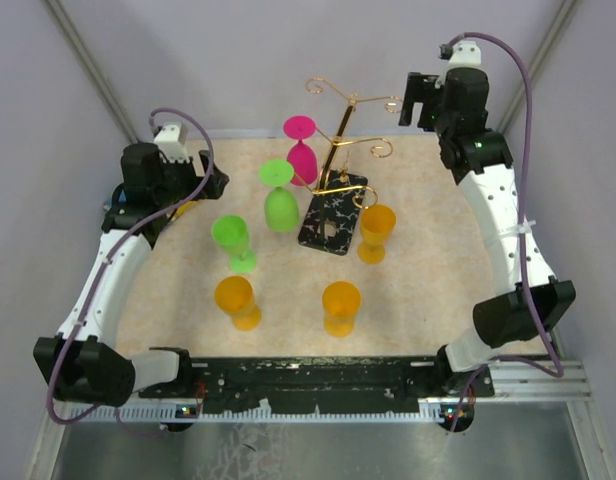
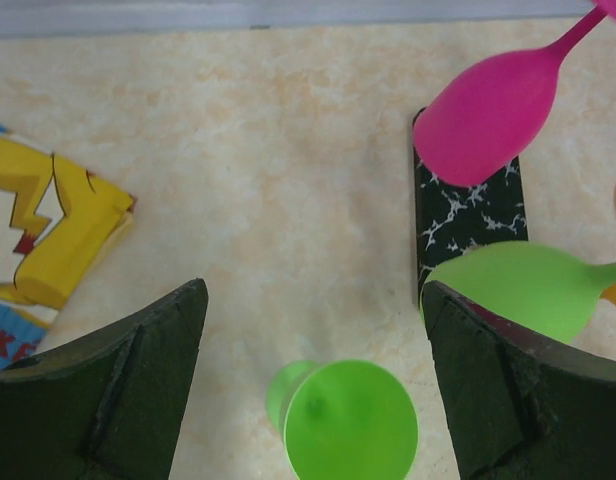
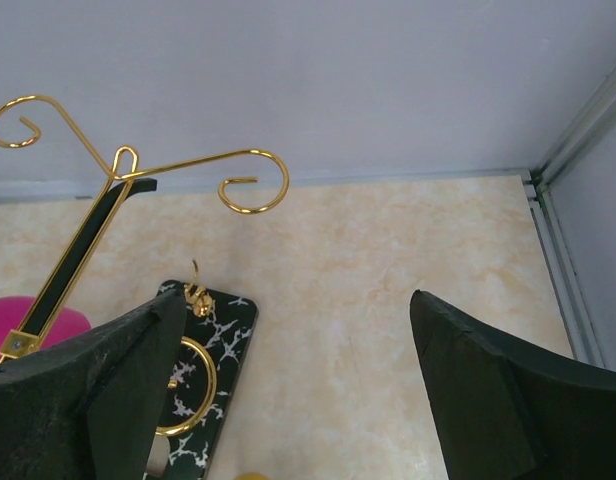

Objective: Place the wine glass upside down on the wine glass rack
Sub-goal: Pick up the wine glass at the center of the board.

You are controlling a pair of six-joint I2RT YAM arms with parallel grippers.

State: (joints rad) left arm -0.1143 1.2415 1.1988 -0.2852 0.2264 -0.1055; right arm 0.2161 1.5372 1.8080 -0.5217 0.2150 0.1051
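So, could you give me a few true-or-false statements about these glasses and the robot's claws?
1. The pink glass hangs upside down on the rack. True.
2. Four orange glasses stand near the rack. False: there are three orange glasses.
3. The left gripper and the right gripper are both open and empty. True.
4. The rack's base is plain white. False: it is black with white veins.
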